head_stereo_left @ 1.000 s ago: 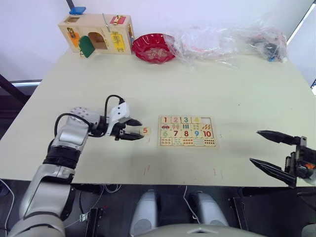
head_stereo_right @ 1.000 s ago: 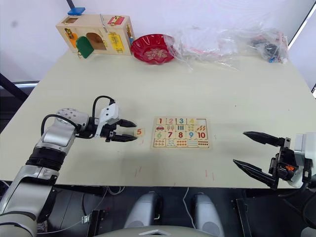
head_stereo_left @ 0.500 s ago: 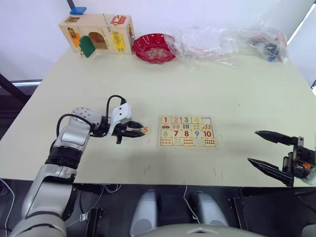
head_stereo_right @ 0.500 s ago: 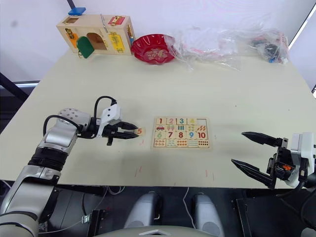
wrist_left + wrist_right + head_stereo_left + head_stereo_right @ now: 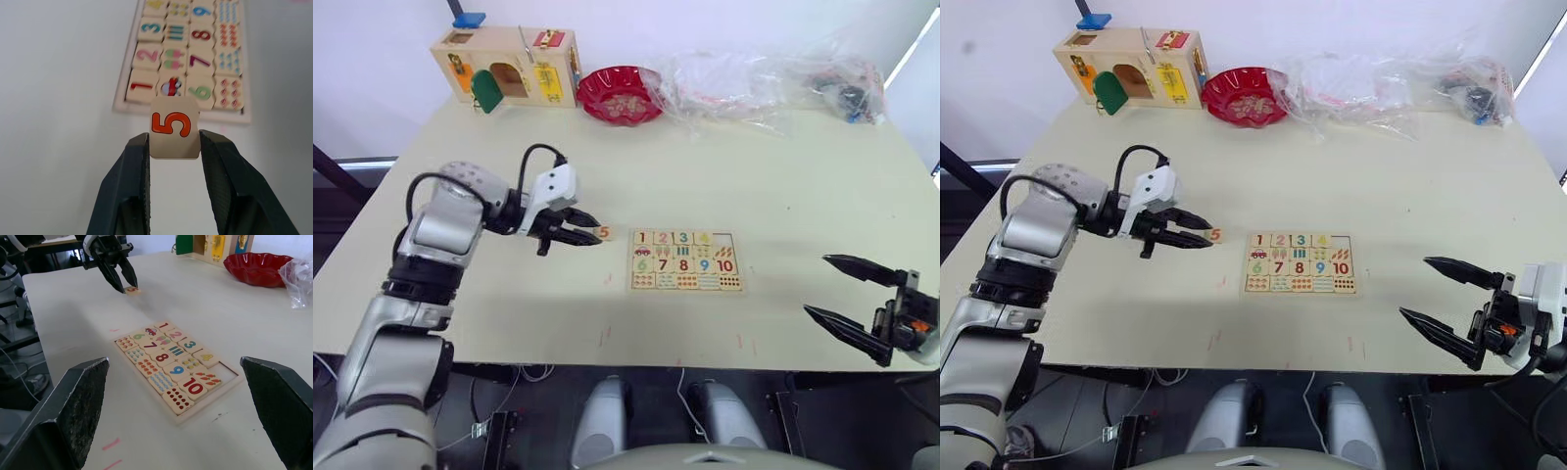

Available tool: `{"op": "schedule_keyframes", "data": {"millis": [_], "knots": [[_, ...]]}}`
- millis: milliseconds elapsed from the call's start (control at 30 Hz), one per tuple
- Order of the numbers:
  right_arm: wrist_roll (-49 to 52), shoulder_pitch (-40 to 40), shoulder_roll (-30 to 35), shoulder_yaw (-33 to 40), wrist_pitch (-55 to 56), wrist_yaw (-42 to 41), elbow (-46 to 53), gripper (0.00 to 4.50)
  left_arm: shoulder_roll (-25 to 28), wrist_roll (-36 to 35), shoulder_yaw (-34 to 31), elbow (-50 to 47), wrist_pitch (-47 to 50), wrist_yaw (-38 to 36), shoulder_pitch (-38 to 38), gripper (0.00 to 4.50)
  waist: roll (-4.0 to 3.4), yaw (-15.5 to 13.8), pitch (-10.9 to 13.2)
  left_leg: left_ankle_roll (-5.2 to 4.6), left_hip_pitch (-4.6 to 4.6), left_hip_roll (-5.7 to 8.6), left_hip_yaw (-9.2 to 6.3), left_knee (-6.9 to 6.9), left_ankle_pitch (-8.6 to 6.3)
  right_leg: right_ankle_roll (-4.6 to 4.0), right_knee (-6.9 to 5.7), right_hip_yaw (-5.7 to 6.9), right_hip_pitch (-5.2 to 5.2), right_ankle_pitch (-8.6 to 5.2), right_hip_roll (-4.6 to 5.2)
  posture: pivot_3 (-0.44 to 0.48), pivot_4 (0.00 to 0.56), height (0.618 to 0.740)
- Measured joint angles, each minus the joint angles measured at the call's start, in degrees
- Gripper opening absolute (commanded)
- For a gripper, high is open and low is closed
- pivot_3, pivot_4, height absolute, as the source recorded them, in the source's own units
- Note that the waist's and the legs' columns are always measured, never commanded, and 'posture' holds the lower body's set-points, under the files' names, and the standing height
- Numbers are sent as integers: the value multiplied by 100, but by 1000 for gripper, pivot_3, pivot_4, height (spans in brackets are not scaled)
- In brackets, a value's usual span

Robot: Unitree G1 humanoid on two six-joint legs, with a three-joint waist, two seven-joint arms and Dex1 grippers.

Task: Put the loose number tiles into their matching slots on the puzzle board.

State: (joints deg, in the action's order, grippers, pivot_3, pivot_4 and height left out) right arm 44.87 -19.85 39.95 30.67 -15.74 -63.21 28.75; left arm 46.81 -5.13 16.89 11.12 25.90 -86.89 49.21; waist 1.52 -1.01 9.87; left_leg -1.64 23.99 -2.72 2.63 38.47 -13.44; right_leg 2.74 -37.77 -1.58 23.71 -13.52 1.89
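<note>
The left gripper (image 5: 173,142) has its two black fingers (image 5: 133,171) clamped on the tile with the orange 5 (image 5: 173,128), one finger on each side edge. In the head views this tile (image 5: 602,233) is just beside the left edge of the puzzle board (image 5: 685,261), not touching it; whether it is lifted off the table (image 5: 773,176) or resting on it I cannot tell. On the board the tiles 1, 2, 3 and 4 sit in the top row, and the last slot (image 5: 226,368) at the end of that row, after the 4, is empty. The lower rows show digits 6 to 10 and small counting pictures, too small to read well. The right gripper (image 5: 854,304) is at the near right edge of the table, well apart from the board, with its fingers spread wide and holding nothing. At the far edge stand a wooden box (image 5: 504,67), a red bowl (image 5: 619,95) and crumpled clear plastic bags (image 5: 773,83); what is inside the bags is hard to make out.
</note>
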Motion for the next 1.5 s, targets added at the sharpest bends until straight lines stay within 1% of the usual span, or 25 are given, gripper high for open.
{"op": "schedule_keyframes", "data": {"millis": [100,167,200,233,300,400,500,567,733,1033,1300,1500], "knots": [[-5,-51,-43,65,68,54,16,4500,-224,204,437,-258,447,-93,720,992,-2,5,-1,0,-1,5,0,2,0,1,1,-10,-5,-1,-2,0,150,740],[-7,-153,-105,170,118,108,38,4500,-589,457,850,-206,777,-115,1297,992,-3,18,-2,-1,-2,9,2,2,0,6,1,-19,-5,-3,-2,0,150,740],[-8,-193,-116,188,131,119,46,4500,-726,522,926,-149,815,-90,1405,992,-4,19,-2,-1,-2,10,2,1,0,10,1,-19,-5,-4,-2,0,150,740],[-11,-300,-179,244,181,138,90,4500,-1234,730,1235,190,832,85,1700,992,-4,23,-2,-1,-2,10,0,2,0,13,1,-19,-5,-3,-3,0,150,740],[-12,-360,-200,283,216,146,115,4500,-1384,786,1317,333,797,138,1751,992,-7,82,0,-1,-6,9,3,-4,0,15,-4,-29,-2,-2,-8,0,150,740],[-19,-451,-239,360,263,247,181,4500,-1989,1026,1535,962,701,407,2042,992,-7,65,0,-1,-6,9,-3,-2,0,13,-6,-25,-1,-4,-10,0,150,740],[-31,-515,-325,386,314,300,220,4500,-2428,1250,1721,1423,497,624,2247,992,-7,42,0,-1,-5,11,-1,-1,0,13,-4,-29,-2,-5,-9,0,150,740],[-53,-609,-419,398,368,366,245,4500,-2878,1498,1856,1951,293,907,2363,992,-7,37,0,-2,-3,14,2,-2,0,13,-2,-38,-1,-6,-9,0,150,740],[-116,-829,-564,407,493,443,331,4500,-3458,1737,1918,2791,148,1244,2538,992,-6,39,1,-2,7,17,1,-3,-1,15,-1,-45,9,-7,-11,0,150,740],[-216,-1092,-729,407,715,534,414,4500,-4176,1915,1910,3645,47,1595,2677,992,-7,36,1,-2,21,30,-6,-2,-1,18,2,-60,16,-12,-12,0,150,740],[-217,-1139,-743,407,746,617,416,4500,-4534,1974,1827,4095,-53,2015,2680,992,-7,31,1,-2,36,38,-19,-1,-1,20,3,-62,22,-10,-13,0,150,740],[-219,-1189,-794,406,783,648,461,4500,-4578,2065,1755,4187,-103,2093,2680,992,-7,32,1,-2,41,40,-25,-1,-1,16,3,-60,24,-6,-12,0,150,740]]}}
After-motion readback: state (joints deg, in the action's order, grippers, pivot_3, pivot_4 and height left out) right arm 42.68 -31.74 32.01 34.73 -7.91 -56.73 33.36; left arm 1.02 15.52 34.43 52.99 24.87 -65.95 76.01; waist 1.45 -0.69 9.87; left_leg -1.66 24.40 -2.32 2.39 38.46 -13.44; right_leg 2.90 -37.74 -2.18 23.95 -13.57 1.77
